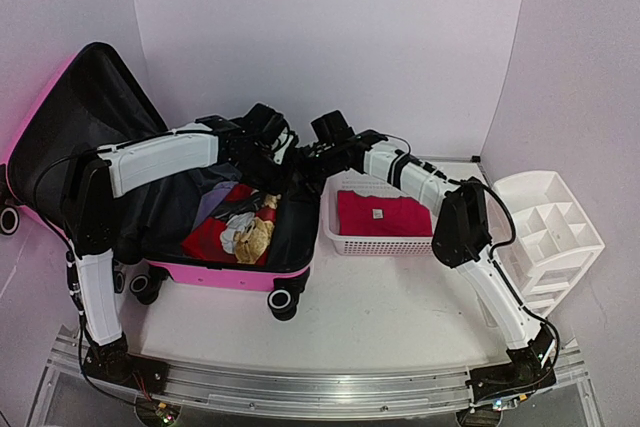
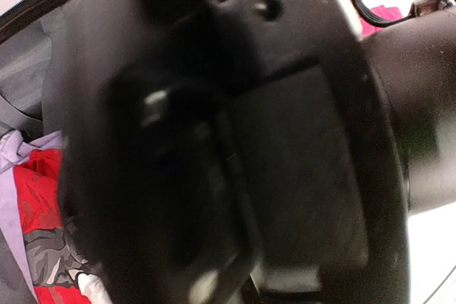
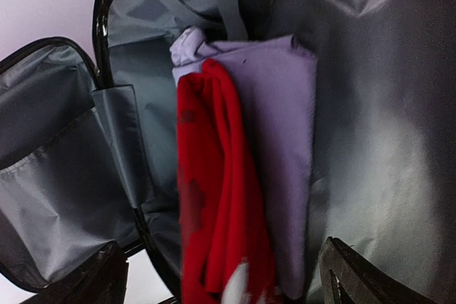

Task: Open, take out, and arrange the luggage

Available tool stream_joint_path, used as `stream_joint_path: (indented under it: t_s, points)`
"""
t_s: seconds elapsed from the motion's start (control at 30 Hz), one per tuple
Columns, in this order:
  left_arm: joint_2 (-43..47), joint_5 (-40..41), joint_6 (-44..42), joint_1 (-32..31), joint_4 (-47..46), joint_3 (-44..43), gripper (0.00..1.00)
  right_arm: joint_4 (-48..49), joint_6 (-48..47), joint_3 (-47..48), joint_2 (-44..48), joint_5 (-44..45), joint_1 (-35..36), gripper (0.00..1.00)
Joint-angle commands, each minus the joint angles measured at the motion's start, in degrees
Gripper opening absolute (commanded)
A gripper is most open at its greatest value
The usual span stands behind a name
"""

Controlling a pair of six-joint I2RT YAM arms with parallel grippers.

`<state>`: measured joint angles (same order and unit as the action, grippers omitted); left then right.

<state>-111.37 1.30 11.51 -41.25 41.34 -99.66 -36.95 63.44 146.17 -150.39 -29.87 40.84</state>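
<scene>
— What sits closest to us?

— The pink suitcase, lying open at about nine o'clock on the table, with its black wheels toward us. Its lid is propped up at ten o'clock, showing the dark lining.

— And beside it?

— A white basket just to its right, near the middle, with a folded red cloth in it. Out at three o'clock stands a white drawer organizer, well apart from the case.

— What's in the case?

— A heap of clothes. A red garment lies against a lilac one.

— The arms?

— Both reach over the far end of the case, around twelve o'clock, and crowd each other. The right gripper hangs released above the red garment, its fingers wide apart. The left gripper I cannot tell: a black, blurred part fills its camera.
</scene>
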Motion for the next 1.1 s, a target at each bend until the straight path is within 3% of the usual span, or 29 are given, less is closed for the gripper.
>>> stream_joint_path:
  t_s: [0.0,0.17,0.77,0.97,1.07]
  points:
    - [5.1,-3.2,-1.5,-1.3,-3.8,0.6,0.00,1.9,2.9,3.2,-1.7,-2.6,0.8,0.92]
    - [6.1,-4.9,-1.9,-2.0,-4.5,2.3,0.00,1.7,2.2,3.2,-2.8,-5.7,1.1,0.85]
    - [7.4,-9.0,-1.9,-4.8,-5.3,4.7,0.00,3.2,-0.2,4.1,-5.1,-9.1,1.4,0.72]
    - [7.3,-9.0,-1.8,-5.6,-5.3,4.9,0.00,4.2,-0.8,4.3,-5.8,-9.2,1.3,0.60]
    - [7.6,-9.2,-1.8,-5.5,-5.3,5.2,0.00,4.7,-1.9,4.0,-5.7,-8.9,1.1,0.49]
